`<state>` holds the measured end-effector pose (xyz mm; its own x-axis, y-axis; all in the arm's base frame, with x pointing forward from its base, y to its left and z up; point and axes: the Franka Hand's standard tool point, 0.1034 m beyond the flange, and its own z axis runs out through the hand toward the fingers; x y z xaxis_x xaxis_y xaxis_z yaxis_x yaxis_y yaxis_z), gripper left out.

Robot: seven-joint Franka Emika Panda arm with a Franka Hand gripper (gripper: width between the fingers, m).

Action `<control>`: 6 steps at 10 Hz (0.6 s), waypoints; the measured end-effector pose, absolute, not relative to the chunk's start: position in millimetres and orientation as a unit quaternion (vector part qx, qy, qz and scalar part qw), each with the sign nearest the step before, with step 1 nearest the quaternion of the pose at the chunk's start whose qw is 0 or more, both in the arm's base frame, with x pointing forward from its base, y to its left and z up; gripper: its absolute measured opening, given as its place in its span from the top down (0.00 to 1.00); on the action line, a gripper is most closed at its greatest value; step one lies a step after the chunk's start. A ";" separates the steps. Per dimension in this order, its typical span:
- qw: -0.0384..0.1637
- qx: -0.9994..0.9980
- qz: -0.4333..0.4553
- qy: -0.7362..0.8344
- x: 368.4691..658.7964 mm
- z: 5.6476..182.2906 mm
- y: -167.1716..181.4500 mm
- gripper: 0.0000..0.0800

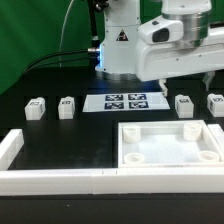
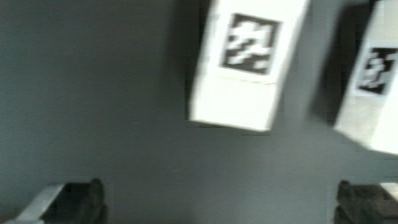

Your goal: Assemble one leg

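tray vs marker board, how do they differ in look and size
The tray has a raised rim; the marker board lies thin and flat. The tray is plain white; the marker board carries black tags. The tray looks larger than the marker board. Both are white and rest on the black table.

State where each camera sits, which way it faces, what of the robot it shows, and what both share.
Exterior view: facing the robot's base across the table, looking slightly down on the tray, marker board and four legs; the arm shows.
Wrist view: on the wrist, looking down at the table; of the open hand only the fingertips show.
Shared: probably the two legs at the exterior view's right, seen close from the wrist.
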<state>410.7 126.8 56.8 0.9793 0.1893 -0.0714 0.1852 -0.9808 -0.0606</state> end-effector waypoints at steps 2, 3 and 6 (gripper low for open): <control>0.028 -0.997 0.040 -0.057 404.9 57.6 156.3 0.19; 0.031 -0.998 0.040 -0.049 402.6 57.9 178.9 0.19; 0.031 -0.996 0.046 -0.065 403.6 56.8 188.9 0.19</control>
<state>403.6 188.9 56.8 0.9872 0.1328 -0.0878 0.1271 -0.9896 -0.0678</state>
